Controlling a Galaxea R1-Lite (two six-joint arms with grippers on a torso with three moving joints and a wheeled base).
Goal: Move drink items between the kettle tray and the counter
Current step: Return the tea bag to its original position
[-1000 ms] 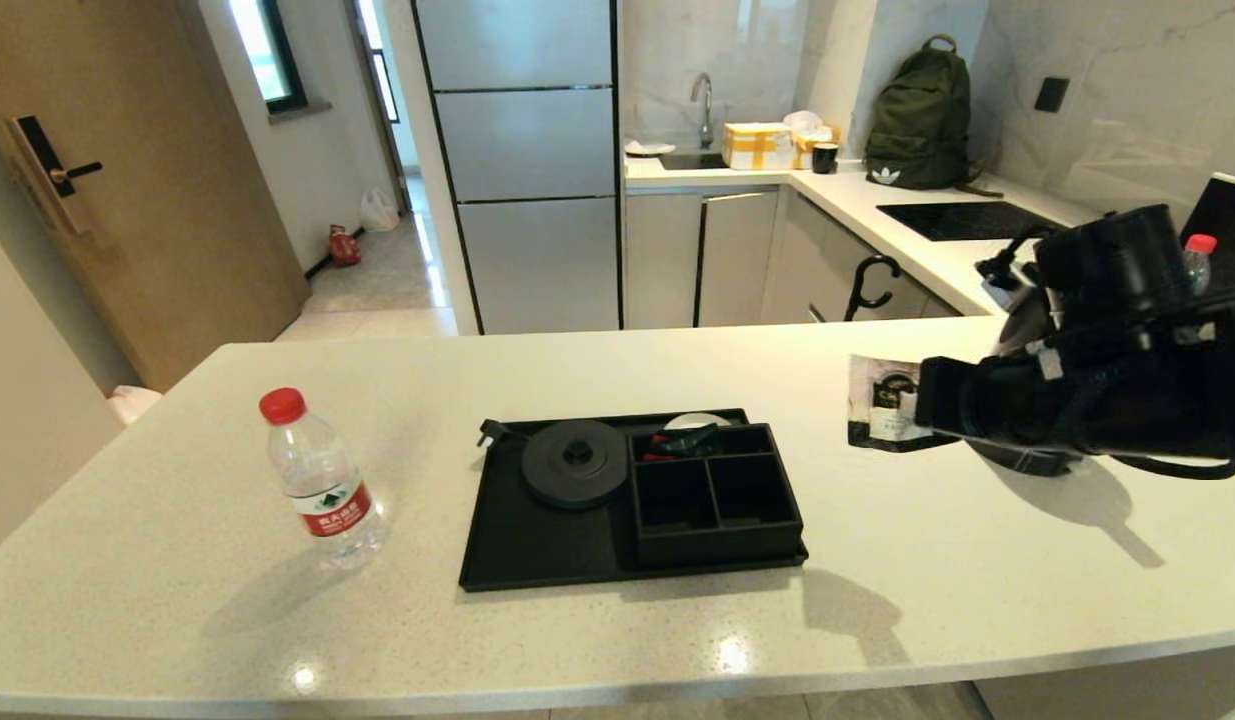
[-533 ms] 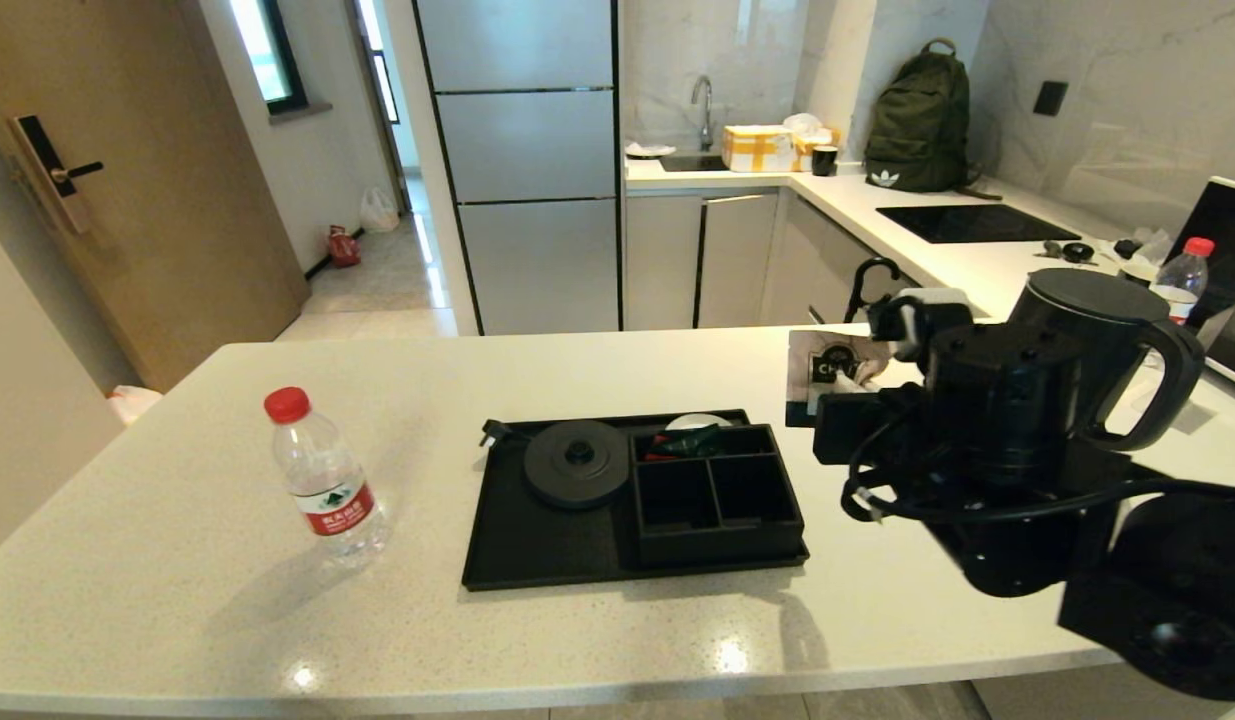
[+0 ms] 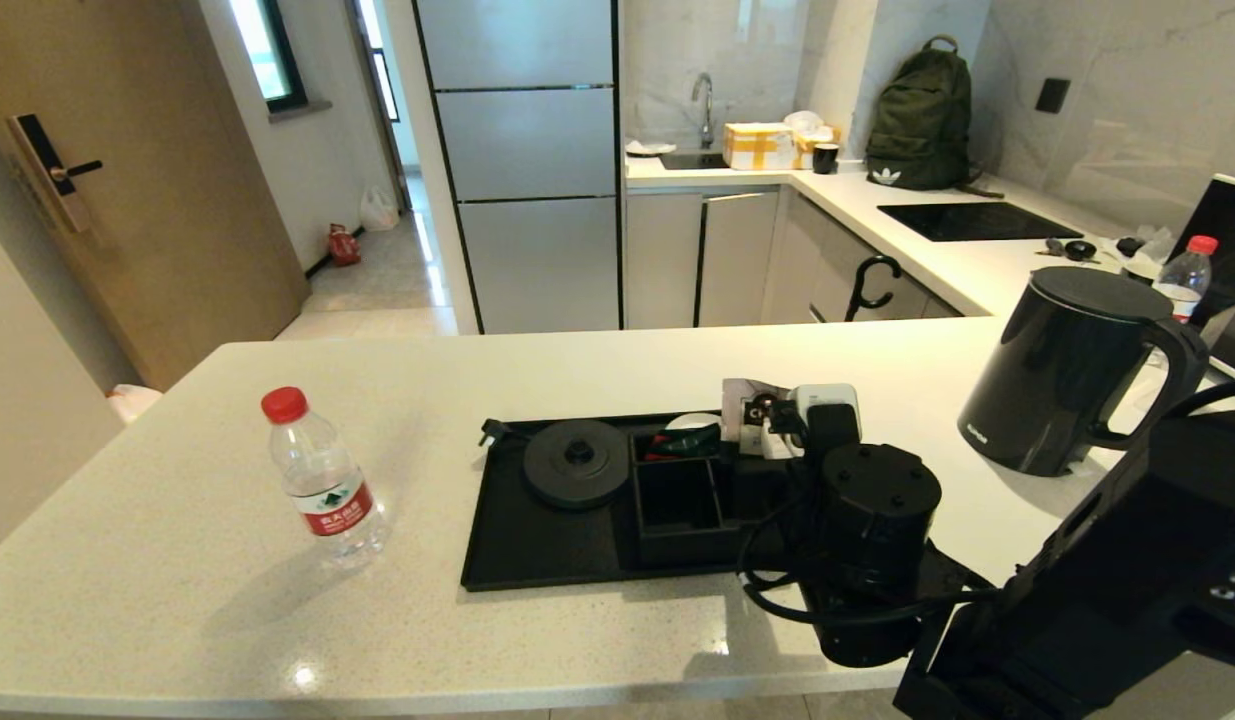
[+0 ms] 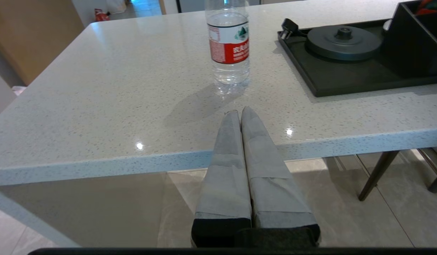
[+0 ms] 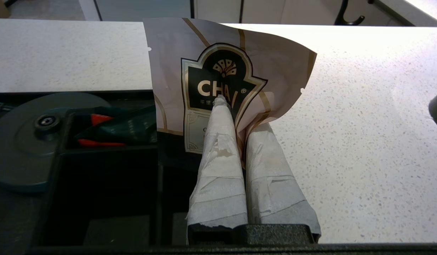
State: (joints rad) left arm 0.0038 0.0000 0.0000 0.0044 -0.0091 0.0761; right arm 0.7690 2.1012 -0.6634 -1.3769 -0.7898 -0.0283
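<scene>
The right claw (image 5: 236,117) was pinched tight on the sachet (image 5: 218,71), its two taped fingers (image 5: 218,170) pressed flat against the paper with no gap between them. It held the packet upright by the lower middle, so most of the sachet stood above the fingertips and curled a little at the far corner. Directly under the claw lay the box (image 3: 677,500) at the tray's (image 3: 537,550) end, and the fingertips hung over its open compartments; the round base (image 3: 575,462) sat off to the claw's inner side, and the kettle (image 3: 1062,385) stood well apart on the counter (image 3: 577,370) to its outer side.

Judging by this, the step in hand was dropping the sachet into a compartment. To do it well, the claw should line the packet's lower edge up with one free cell, not the one beyond it that already held dark green and red packets, then lower until that edge is inside the walls before letting go. Released too high, the light, curled paper could tip over a divider or land on the counter.

The left claw (image 4: 241,113) was parked at the counter's front edge, fingers closed on nothing, with the bottle (image 4: 228,42) standing ahead of it on the counter.
</scene>
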